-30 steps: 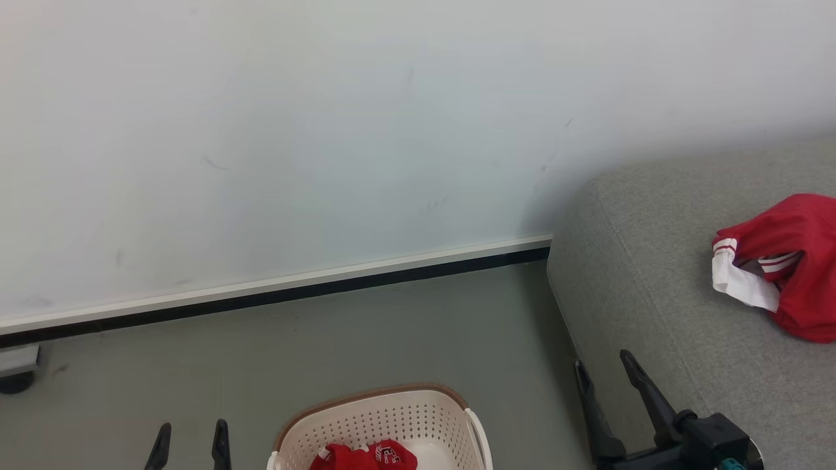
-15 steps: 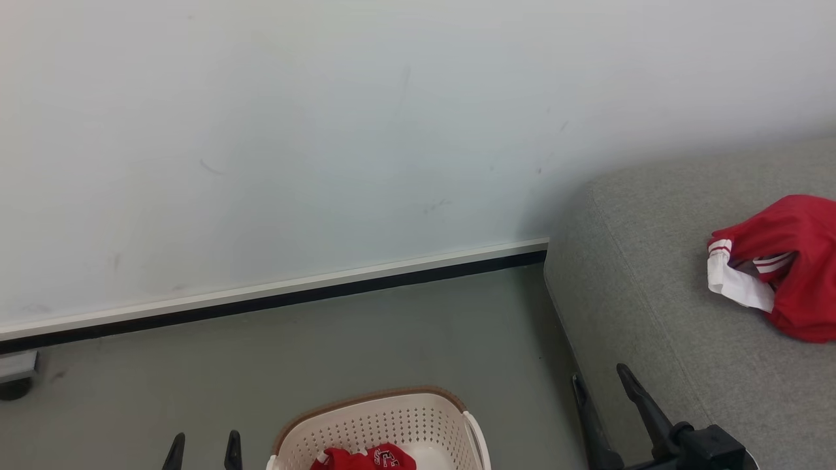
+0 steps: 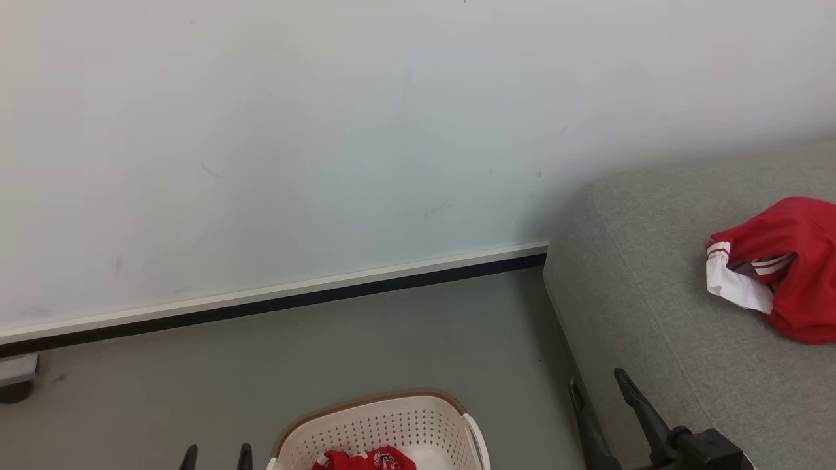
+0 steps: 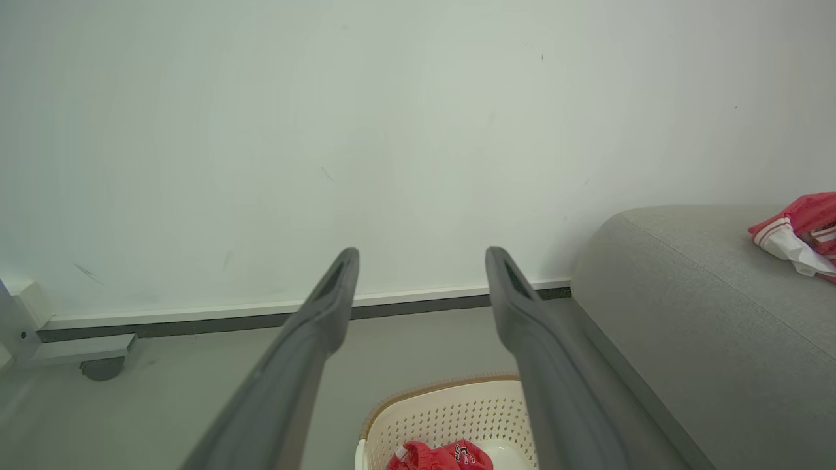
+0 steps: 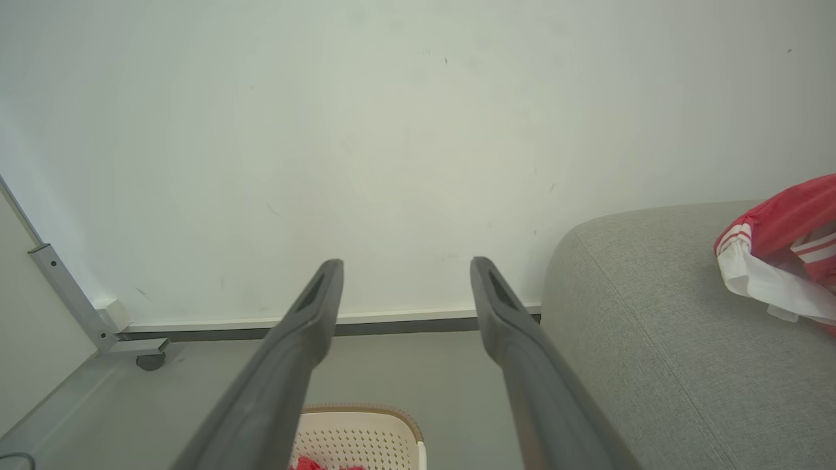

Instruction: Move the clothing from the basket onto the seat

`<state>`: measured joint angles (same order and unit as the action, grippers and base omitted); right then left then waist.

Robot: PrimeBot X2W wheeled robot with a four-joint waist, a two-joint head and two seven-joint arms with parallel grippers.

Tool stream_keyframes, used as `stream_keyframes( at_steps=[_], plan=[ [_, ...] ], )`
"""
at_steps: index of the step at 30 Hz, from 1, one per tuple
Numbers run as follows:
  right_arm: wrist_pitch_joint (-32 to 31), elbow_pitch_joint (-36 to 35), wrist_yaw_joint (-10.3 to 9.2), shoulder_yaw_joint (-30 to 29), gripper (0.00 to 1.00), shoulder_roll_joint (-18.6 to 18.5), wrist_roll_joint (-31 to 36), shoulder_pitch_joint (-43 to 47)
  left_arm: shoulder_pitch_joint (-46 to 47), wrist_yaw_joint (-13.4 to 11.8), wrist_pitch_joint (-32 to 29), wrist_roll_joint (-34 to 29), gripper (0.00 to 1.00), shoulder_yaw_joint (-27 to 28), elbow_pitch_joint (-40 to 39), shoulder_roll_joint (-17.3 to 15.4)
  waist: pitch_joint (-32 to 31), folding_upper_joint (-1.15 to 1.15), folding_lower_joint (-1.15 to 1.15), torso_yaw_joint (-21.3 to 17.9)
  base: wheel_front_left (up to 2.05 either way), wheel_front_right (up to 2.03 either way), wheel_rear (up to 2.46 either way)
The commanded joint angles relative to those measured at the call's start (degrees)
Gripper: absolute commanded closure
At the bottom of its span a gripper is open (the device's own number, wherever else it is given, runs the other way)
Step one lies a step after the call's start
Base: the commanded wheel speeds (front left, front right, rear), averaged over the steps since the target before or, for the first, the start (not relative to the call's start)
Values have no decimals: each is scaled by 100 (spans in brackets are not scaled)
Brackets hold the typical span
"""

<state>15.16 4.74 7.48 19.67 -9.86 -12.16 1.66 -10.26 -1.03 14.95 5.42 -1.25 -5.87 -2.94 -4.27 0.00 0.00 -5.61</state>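
The cream basket (image 3: 392, 421) sits on the floor at the bottom middle of the head view, with a red garment (image 3: 366, 459) bearing a letter logo inside it. A second red garment (image 3: 787, 267) with white panels and striped trim lies on the grey seat (image 3: 659, 294) at the right. My left gripper (image 3: 217, 454) is open, just left of the basket, only its tips in view. My right gripper (image 3: 595, 384) is open and empty beside the seat's front corner. In the left wrist view the basket (image 4: 450, 414) lies between the spread fingers (image 4: 333, 294).
A pale wall with a dark skirting strip (image 3: 274, 300) runs behind the grey floor (image 3: 326, 352). A caster and frame foot (image 3: 16, 378) stand at the far left by the wall. Open floor lies between the basket and the wall.
The head view has shifted a little, so the basket and both grippers sit lower in the picture. Both grippers have stayed open; the garments have not moved.
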Motion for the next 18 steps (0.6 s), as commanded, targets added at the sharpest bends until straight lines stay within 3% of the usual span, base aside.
stream_keyframes(
  at_steps=[1, 13, 18],
  plan=[
    [10, -8, 3, 18, 0, -17, -32, -15, -55, 35, 24, -22, 0, -18, 61, 2, 13, 0, 0, -18, 0, 0, 0],
    [10, -126, 3, 63, 0, -81, -78, -221, 169, 66, 24, -229, 0, -233, 817, 2, 290, 0, 0, -170, 0, 0, 0],
    [10, -254, 3, 60, 0, -153, -112, -392, 490, 201, 24, -285, 0, -414, 1267, 2, 589, 0, 0, -229, 0, 0, 0]
  ],
)
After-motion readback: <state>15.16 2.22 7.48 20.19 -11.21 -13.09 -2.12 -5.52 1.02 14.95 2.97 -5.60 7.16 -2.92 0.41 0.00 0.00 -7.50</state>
